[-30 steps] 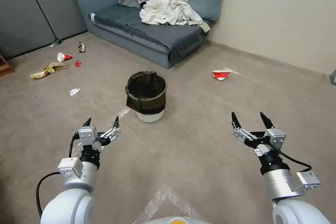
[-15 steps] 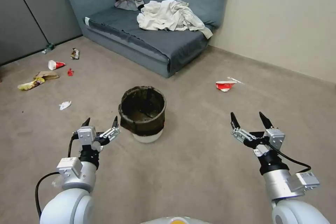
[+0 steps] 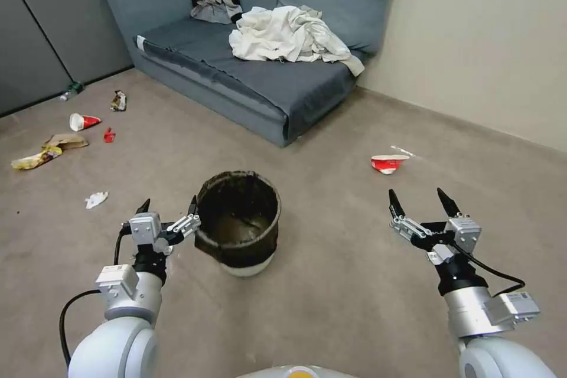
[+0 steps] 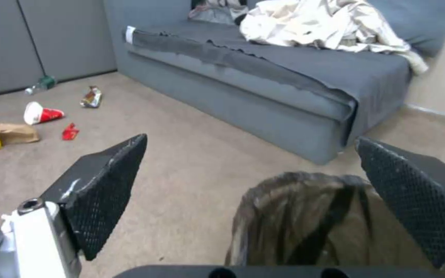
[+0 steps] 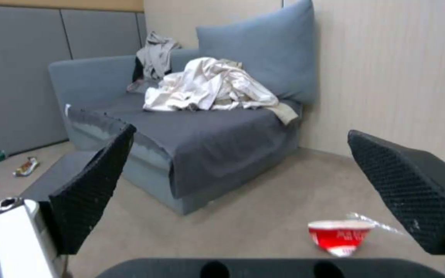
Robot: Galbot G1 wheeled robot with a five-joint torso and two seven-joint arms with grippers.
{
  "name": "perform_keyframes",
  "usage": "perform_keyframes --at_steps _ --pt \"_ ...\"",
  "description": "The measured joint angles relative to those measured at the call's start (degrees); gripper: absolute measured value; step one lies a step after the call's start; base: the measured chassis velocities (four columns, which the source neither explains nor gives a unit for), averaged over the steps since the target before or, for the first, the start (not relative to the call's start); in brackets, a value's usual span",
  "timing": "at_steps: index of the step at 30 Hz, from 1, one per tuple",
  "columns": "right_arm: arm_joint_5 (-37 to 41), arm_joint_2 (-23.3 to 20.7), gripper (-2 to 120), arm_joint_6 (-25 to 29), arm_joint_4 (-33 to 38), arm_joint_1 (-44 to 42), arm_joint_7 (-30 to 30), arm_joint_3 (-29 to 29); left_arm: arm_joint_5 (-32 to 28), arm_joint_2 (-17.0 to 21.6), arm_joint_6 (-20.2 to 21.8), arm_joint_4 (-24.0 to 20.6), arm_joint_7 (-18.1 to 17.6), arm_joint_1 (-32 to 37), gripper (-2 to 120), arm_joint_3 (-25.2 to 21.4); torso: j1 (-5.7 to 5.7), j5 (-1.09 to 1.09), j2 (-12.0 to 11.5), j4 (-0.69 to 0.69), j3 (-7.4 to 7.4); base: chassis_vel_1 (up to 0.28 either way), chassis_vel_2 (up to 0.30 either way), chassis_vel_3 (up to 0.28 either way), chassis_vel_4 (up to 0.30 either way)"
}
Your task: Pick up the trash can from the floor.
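The trash can is a small round white bin with a dark bag folded over its rim, upright on the beige floor just ahead of me. My left gripper is open, its inner fingertip right beside the can's left rim. In the left wrist view the trash can sits low between the open fingers, toward the right one. My right gripper hangs open well to the can's right, with nothing in it; in the right wrist view its fingers frame the sofa and a crushed red-and-white cup on the carpet.
A grey sofa with heaped pale cloth stands behind the can. A crushed red-and-white cup lies on the floor to the right. Several scraps of litter are scattered at the far left by the grey wall panels.
The whole view has moved forward: the can, sofa and litter now sit lower and nearer. The can has come up beside my left gripper. Both grippers keep their pose, open.
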Motion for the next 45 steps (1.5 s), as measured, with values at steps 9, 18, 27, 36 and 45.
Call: perform_keyframes --at_steps 9,18,27,36,45 --pt "-0.02 -0.2 100 1.18 -0.25 -0.12 -0.41 -0.08 -9.52 3.26 12.23 0.82 -8.08 -3.34 100 2.15 -0.02 0.0 0.0 -0.01 -0.02 -0.024 0.029 0.026 -0.018" --pt "0.21 -0.49 100 1.64 0.02 -0.65 -0.66 0.73 -22.12 7.4 25.53 8.09 -18.81 -10.99 100 4.71 -0.01 0.0 0.0 0.0 -0.01 0.0 0.0 0.0 0.0" --pt "0.23 -0.45 100 1.64 0.08 -0.61 -0.66 1.01 -27.08 10.17 26.01 15.95 -21.99 -16.99 99 8.58 -0.01 0.0 0.0 0.0 -0.01 0.0 0.0 0.0 0.0" --pt "0.25 -0.4 100 1.6 -0.1 -0.49 -0.59 1.09 -29.2 10.06 26.35 18.3 -24.0 -18.35 78 10.62 -0.01 0.01 0.0 0.0 -0.01 0.0 0.0 0.0 0.0" --pt "0.25 -0.29 100 1.9 -0.23 -0.68 -0.59 1.08 -30.14 9.65 26.66 19.2 -25.67 -18.52 48 10.66 -0.01 0.01 0.0 0.0 -0.01 0.0 0.0 0.0 0.0"
